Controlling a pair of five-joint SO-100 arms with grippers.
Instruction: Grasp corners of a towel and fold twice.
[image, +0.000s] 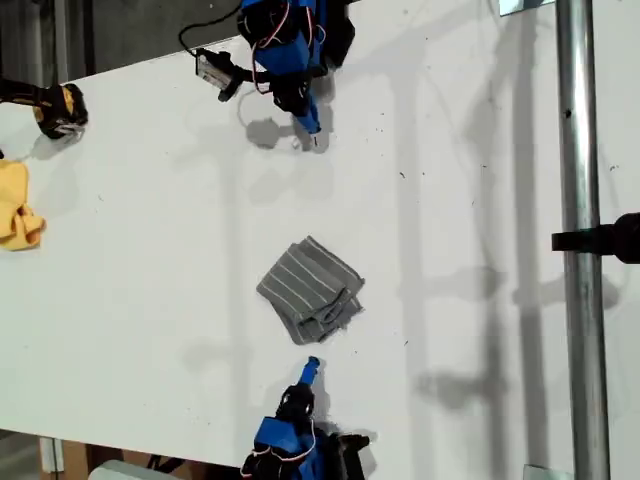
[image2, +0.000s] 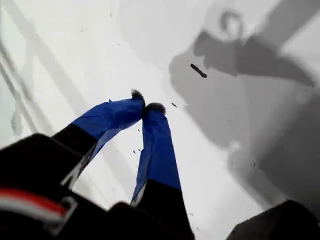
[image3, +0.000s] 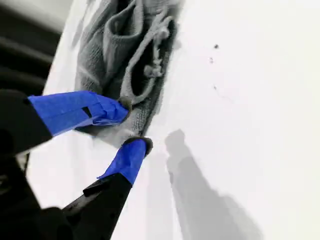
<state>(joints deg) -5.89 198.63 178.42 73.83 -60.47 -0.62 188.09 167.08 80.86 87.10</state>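
The towel (image: 311, 290), dark grey with thin white stripes, lies folded into a small bundle in the middle of the white table (image: 140, 290). Its layered edges and corners are bunched on the side toward the exterior view's bottom. My second gripper (image: 312, 366) comes in from the exterior view's bottom edge and stops just short of that side. In the second wrist view my second gripper (image3: 134, 122) is open, with the towel (image3: 125, 45) right beyond its tips and nothing between them. My first gripper (image: 311, 134) hangs at the exterior view's top over bare table. In the first wrist view my first gripper (image2: 147, 106) is shut on nothing.
A small yellow cloth (image: 16, 206) lies at the exterior view's left edge, with a black and yellow tool (image: 58, 108) above it. A metal pole (image: 580, 250) with a black clamp (image: 612, 238) runs down the exterior view's right side.
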